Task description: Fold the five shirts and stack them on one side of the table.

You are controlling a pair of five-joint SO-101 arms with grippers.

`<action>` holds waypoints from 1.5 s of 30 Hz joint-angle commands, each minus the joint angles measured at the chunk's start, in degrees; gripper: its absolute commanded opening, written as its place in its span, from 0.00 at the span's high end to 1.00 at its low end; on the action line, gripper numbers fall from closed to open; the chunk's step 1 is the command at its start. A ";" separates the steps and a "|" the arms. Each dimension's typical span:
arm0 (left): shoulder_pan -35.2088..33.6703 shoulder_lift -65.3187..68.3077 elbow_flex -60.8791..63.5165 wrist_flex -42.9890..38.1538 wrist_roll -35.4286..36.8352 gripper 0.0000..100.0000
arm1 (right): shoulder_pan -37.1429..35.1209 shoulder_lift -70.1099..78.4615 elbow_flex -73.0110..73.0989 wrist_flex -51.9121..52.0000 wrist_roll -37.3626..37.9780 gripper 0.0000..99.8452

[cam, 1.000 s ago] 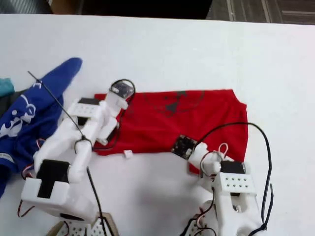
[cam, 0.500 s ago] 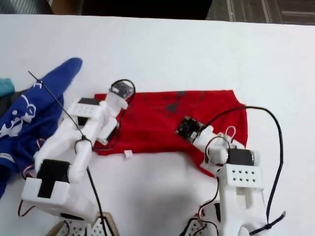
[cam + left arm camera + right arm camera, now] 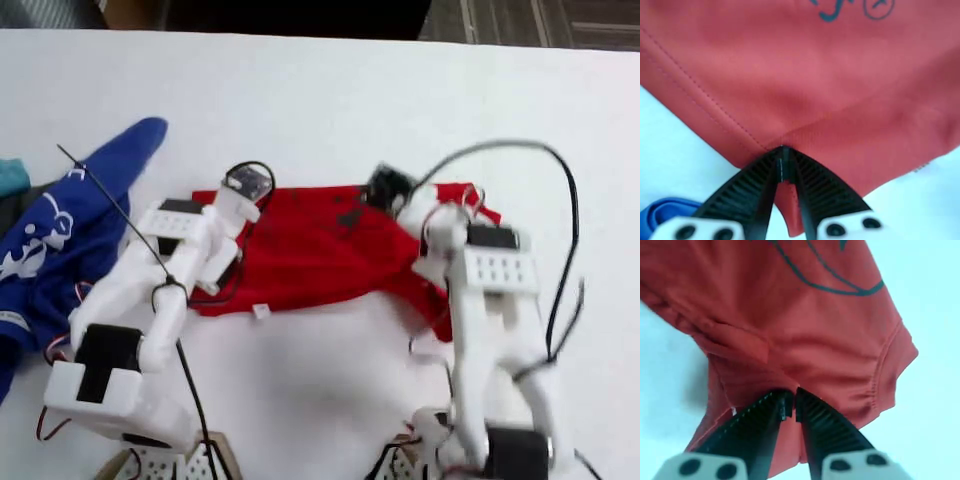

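Surface (image 3: 400,90): white, plain, spans the high view from side to side. Past its far edge: dark strip (image 3: 300,15) at centre, grey tiled floor (image 3: 560,20) toward one corner, brown box-like object (image 3: 135,10) toward the other.

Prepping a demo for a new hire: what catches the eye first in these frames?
The red shirt lies across the middle of the white table, with the left gripper shut on its edge at one end and the right gripper shut on the cloth near the other. A crumpled blue shirt sits at the table's left edge in the high view.
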 commanded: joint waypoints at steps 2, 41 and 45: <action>-0.44 0.44 -1.01 -2.11 -0.44 0.97 | 0.66 15.08 -19.34 4.18 0.18 0.98; -0.44 0.44 -1.01 -2.11 -0.44 0.97 | 6.46 20.00 -34.37 36.70 -2.99 0.84; -0.44 0.44 -1.10 -2.11 -0.44 0.97 | 6.46 5.49 -13.01 28.88 0.18 0.84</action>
